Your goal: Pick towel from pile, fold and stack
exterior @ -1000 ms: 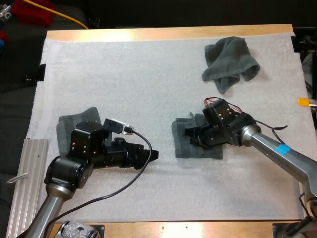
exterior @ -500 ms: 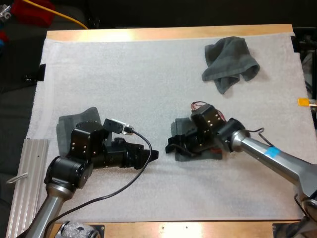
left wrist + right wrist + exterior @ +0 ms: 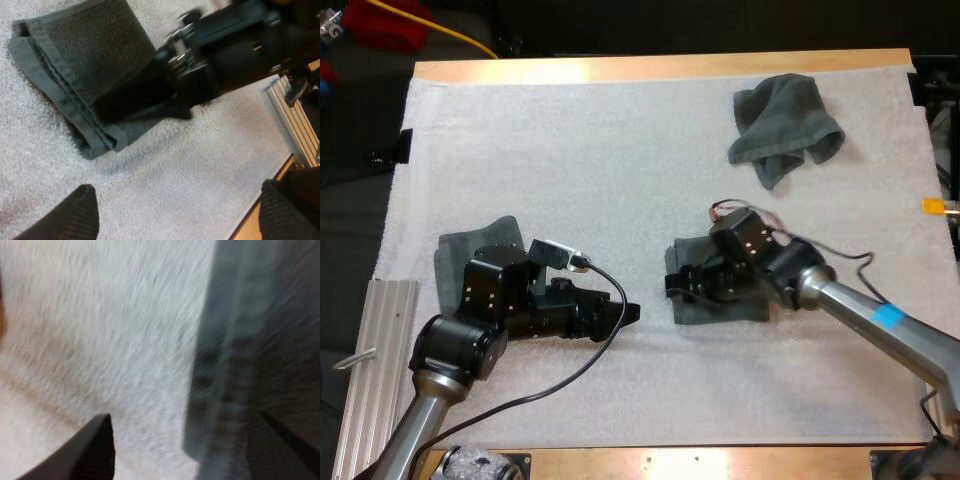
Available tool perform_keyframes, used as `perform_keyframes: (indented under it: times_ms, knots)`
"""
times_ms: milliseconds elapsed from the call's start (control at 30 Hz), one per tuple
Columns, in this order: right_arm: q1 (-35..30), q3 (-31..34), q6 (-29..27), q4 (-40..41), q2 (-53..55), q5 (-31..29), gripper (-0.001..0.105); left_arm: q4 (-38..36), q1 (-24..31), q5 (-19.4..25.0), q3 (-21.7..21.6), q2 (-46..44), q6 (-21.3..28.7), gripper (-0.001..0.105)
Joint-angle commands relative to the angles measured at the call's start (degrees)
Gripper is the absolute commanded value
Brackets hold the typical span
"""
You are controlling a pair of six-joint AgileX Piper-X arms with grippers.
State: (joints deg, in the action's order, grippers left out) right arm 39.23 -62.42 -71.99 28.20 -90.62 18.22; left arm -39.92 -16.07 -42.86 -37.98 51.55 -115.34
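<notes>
A folded dark grey-green towel (image 3: 730,303) lies on the white mat, right of centre. My right gripper (image 3: 678,285) sits low over the towel's left edge (image 3: 235,365), fingers (image 3: 97,450) apart, open. In the left wrist view the same folded towel (image 3: 75,60) shows its layered edge, with the right arm's gripper (image 3: 225,50) hovering just above it. My left gripper (image 3: 630,312) hovers over bare mat left of that towel, its fingertips (image 3: 80,215) wide apart and holding nothing. Another folded towel (image 3: 450,262) lies partly under the left arm. A crumpled towel (image 3: 785,125) sits at the far right.
A ribbed aluminium rail (image 3: 378,360) runs along the mat's left side near the front; it also shows as a rail (image 3: 295,115) beyond the right arm. The wooden table edge (image 3: 660,68) borders the far side. Open mat (image 3: 570,160) spans the far left and centre.
My right gripper swept left across the folded towel to its left edge, then eased back slightly right. The left arm has stayed still.
</notes>
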Motion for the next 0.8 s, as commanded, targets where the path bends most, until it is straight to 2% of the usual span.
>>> perform_keyframes:
  times_ms: [0, 133, 167, 200, 300, 433, 567, 633, 767]
  knots:
    - [0.09, -0.14, -2.1, 1.89, 2.09, -1.83, 0.057, -0.06, -0.22, -0.69, -0.36, -0.44, -0.11, 0.065]
    - [0.09, -0.14, -4.29, 4.88, 6.4, -5.49, 0.057, -0.06, -0.22, -0.59, -0.36, -0.44, -0.11, 0.065]
    - [0.09, -0.14, -4.54, 6.06, 7.86, -6.65, 0.06, -0.06, -0.22, -0.59, -0.36, -0.44, -0.11, 0.065]
    - [0.09, -0.14, -4.72, 8.11, 10.56, -8.54, 0.069, -0.05, -0.22, -0.56, -0.36, -0.44, -0.11, 0.065]
    - [0.09, -0.14, -6.6, 10.65, 13.64, -9.29, 0.079, 0.04, -0.22, -0.31, -0.36, -0.44, -0.11, 0.065]
    - [0.09, -0.14, -7.78, 18.35, 21.92, -9.29, 0.079, 1.33, -0.22, -0.21, -0.36, -0.44, -0.11, 0.065]
    - [0.09, -0.14, -7.78, 21.82, 27.5, -9.29, 0.079, 1.32, -0.22, -0.21, -0.36, -0.44, -0.11, 0.065]
    - [0.09, -0.14, -7.78, 22.21, 30.29, -9.29, 0.079, 1.32, -0.22, 0.11, -0.36, -0.44, 0.42, 0.07]
    - [0.09, -0.14, -7.78, 22.21, 32.44, -9.27, 0.079, 1.95, -0.22, 3.22, -0.36, -0.44, 0.42, 0.071]
